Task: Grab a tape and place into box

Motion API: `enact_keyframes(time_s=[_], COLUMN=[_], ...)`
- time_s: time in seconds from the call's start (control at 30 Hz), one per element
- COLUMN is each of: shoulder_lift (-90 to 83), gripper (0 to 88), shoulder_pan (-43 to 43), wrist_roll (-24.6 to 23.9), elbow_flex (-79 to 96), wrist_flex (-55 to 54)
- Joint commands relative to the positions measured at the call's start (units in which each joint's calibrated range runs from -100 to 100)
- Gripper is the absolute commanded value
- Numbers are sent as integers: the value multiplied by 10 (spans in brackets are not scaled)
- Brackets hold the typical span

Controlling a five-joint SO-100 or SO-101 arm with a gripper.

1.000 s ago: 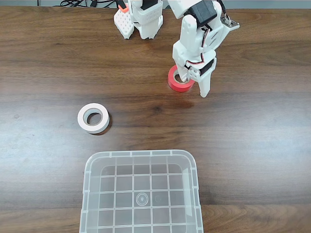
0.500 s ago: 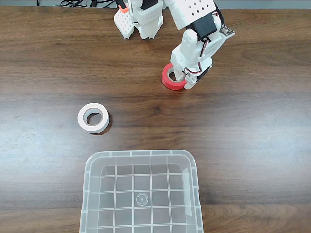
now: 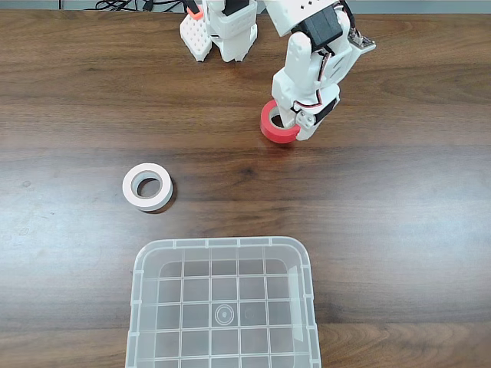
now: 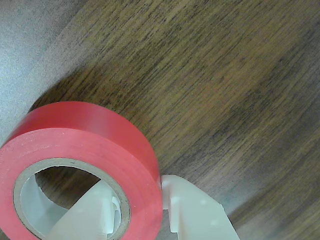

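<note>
Since the earlier frame the tape (image 3: 275,125) has shifted slightly with the end effector (image 3: 298,126). The end effector is clamped on its wall, one finger (image 4: 95,212) through the core. The box (image 3: 222,249) sits at 6 o'clock.

The arm (image 3: 311,46) is showing white plastic shells dotted with small holes, black servo blocks, thin red and black wires and a bare metal bracket. Its white gripper (image 3: 295,123) is tapering into two flat fingers. An orange tab is sitting on the base.
</note>
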Motion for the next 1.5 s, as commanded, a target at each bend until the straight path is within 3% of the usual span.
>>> enact_keyframes(time_s=[0.0,0.37,0.63,1.2,1.47], shoulder_lift=[-54,-154,-137,263,427], gripper=[45,47,49,49,50], shoulder_pan=[5,126,201,253,256], wrist_roll=[1,1,2,6,9], elbow_flex=[-25,-312,-515,-998,-1104], wrist_flex=[32,176,157,139,133])
